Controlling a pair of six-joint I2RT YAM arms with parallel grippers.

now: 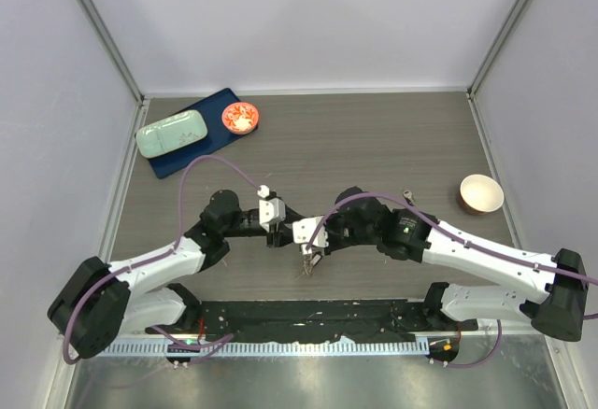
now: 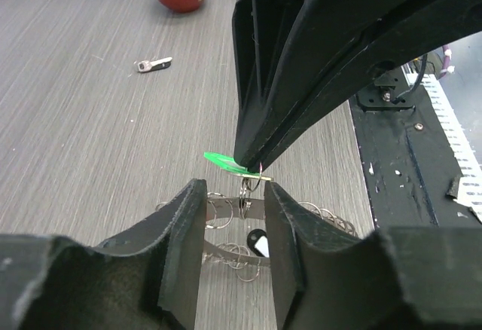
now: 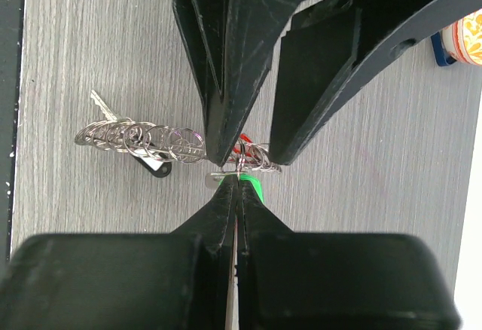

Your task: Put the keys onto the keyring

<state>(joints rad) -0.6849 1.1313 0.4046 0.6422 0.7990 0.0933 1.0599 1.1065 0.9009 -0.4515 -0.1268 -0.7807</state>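
Grey wood-grain tabletop: left fingers straddle the wiry keyring; right fingers pinch the green-tagged key.

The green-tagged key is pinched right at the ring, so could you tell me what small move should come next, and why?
Probably the right gripper, shut on the green-tagged key, should ease it onto the keyring. The left gripper brackets the ring just below, and the key's end already meets the ring's loops. A spare key lies apart on the table.
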